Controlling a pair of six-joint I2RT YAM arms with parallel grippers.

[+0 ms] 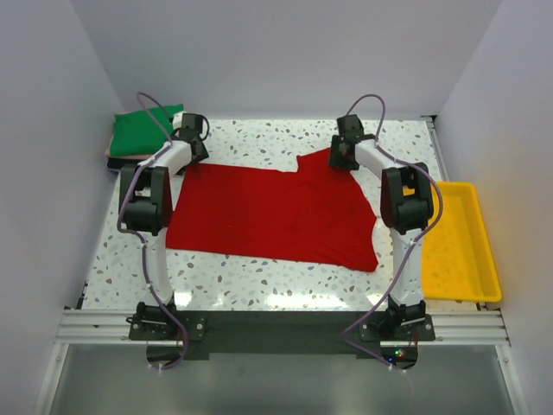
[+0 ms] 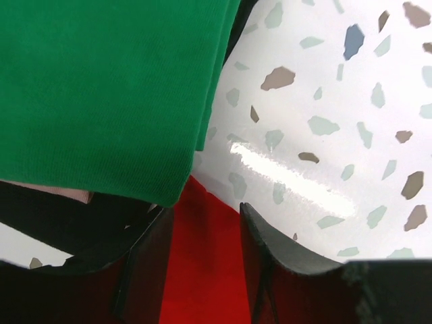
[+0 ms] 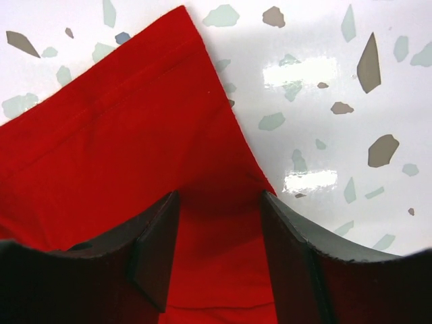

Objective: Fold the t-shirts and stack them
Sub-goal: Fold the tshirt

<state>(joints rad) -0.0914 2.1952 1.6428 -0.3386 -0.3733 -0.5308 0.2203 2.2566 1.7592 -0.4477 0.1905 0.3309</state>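
Meanwhile, the red shirt lay spread at the table's centre, the left gripper and right gripper each spread over its far edge, the green shirt folded at ten o'clock.

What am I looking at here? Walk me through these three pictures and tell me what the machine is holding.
Two robot arms stand bolted at a speckled table's near edge. The overhead picture looks down from behind them. The other two come from cameras on each wrist, so the dark wedges at the bottom are that arm's own jaws. A red t-shirt lies spread out, a folded green t-shirt tops the far-left stack, and a yellow tray sits right. The left gripper and right gripper are open, straddling red cloth; nothing is gripped yet.
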